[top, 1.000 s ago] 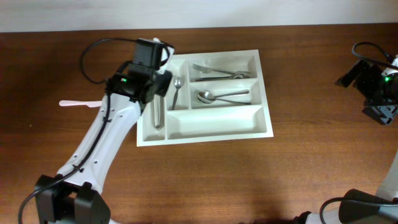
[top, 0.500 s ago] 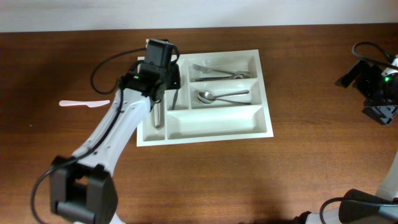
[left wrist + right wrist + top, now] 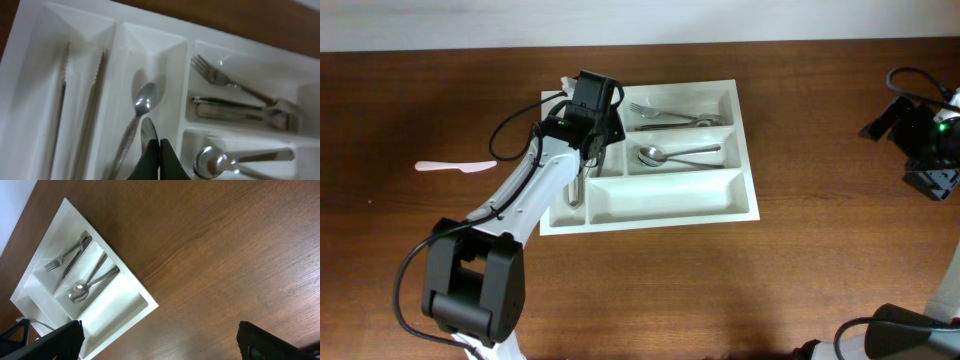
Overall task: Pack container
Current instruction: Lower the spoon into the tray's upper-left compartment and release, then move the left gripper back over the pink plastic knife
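The tray (image 3: 670, 197) runs left-right, slightly skewed, worktop (image 3: 820, 280) showing all round. The left gripper (image 3: 159, 146), jaws clenched, hovers over the spoon (image 3: 145, 101) slot; the right gripper (image 3: 160, 332) has its jaws released.

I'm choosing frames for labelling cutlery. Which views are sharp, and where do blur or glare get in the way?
Overhead: evenly lit and sharp, the container clear though its cutlery is small. Left wrist: soft close-up focus over the spoon in the narrow compartment and the fork, bright glints on the metal. Right wrist: the table grain is crisp.

Wooden table (image 3: 820, 280): container (image 3: 670, 197), white utensil (image 3: 455, 167)
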Action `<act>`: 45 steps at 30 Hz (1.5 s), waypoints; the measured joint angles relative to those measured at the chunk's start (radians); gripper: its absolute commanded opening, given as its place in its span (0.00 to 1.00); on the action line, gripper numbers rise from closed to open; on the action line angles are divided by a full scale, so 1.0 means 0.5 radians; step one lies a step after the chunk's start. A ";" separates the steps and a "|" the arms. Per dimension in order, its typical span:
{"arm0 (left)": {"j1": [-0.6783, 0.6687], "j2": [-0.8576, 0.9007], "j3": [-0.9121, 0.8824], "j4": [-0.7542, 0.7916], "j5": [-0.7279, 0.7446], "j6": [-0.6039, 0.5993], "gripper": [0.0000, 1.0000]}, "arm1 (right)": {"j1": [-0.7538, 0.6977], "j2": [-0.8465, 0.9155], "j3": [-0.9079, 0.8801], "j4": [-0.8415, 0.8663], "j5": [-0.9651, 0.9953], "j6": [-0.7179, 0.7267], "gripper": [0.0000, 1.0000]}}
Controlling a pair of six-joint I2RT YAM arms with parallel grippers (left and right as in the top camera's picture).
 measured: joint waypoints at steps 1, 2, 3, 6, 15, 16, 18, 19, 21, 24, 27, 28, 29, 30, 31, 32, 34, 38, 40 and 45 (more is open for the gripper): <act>0.000 0.002 0.000 0.015 0.001 -0.035 0.02 | 0.000 0.000 0.000 0.001 0.000 -0.001 0.99; 0.000 0.005 0.000 0.030 0.008 -0.070 0.02 | 0.000 0.000 0.000 0.001 0.000 -0.002 0.99; -0.001 0.009 0.000 0.047 0.022 -0.095 0.02 | 0.000 0.000 0.000 0.001 0.000 -0.002 0.99; -0.002 0.023 0.000 0.098 0.047 -0.142 0.02 | 0.000 0.000 0.000 0.001 0.000 -0.001 0.99; 0.004 0.042 0.000 0.143 0.051 -0.185 0.03 | 0.000 0.000 0.000 0.001 0.000 0.000 0.99; 0.005 0.043 0.000 0.143 0.051 -0.185 0.09 | 0.000 0.000 0.000 0.001 0.000 -0.002 0.98; 0.008 0.050 0.000 0.147 0.052 -0.193 0.22 | 0.000 0.000 0.000 0.000 0.000 -0.002 0.99; 0.009 0.057 0.000 0.149 0.052 -0.198 0.30 | 0.000 0.000 0.000 -0.002 0.000 -0.002 0.99; 0.011 0.077 0.000 0.163 0.053 -0.185 0.55 | 0.000 0.000 0.000 -0.019 0.000 -0.002 0.99; 0.011 0.098 0.027 0.153 0.060 -0.111 0.57 | 0.000 0.000 0.000 -0.031 0.000 -0.001 0.99; 0.011 0.105 0.152 0.080 0.067 0.024 0.56 | 0.000 0.000 0.000 -0.031 0.000 -0.002 0.99; 0.013 0.105 0.214 0.050 0.068 0.084 0.56 | 0.000 0.000 0.000 -0.032 0.000 -0.002 0.99; 0.015 0.100 0.282 0.006 0.066 0.146 0.56 | 0.000 0.000 0.000 -0.031 0.000 -0.002 0.99; 0.020 0.091 0.373 -0.063 0.049 0.239 0.56 | 0.000 0.000 0.000 -0.032 0.000 -0.001 0.99; 0.023 0.082 0.424 -0.103 0.039 0.285 0.58 | 0.000 0.000 0.000 -0.032 0.000 -0.001 0.99; 0.031 0.056 0.501 -0.183 0.007 0.385 0.60 | 0.000 0.000 0.000 -0.032 0.000 -0.002 0.98; 0.047 -0.006 0.621 -0.317 -0.071 0.558 0.69 | 0.000 0.000 0.000 -0.033 0.000 -0.001 0.99; 0.096 -0.207 0.734 -0.548 -0.301 0.867 0.78 | 0.000 0.000 0.000 -0.032 0.000 -0.002 0.99; 0.150 -0.304 0.755 -0.726 -0.457 0.967 0.78 | 0.000 0.000 0.000 -0.030 0.000 -0.001 0.99; 0.466 -0.331 0.747 -1.061 -0.671 1.053 0.85 | 0.000 0.000 0.000 -0.028 0.000 -0.002 0.99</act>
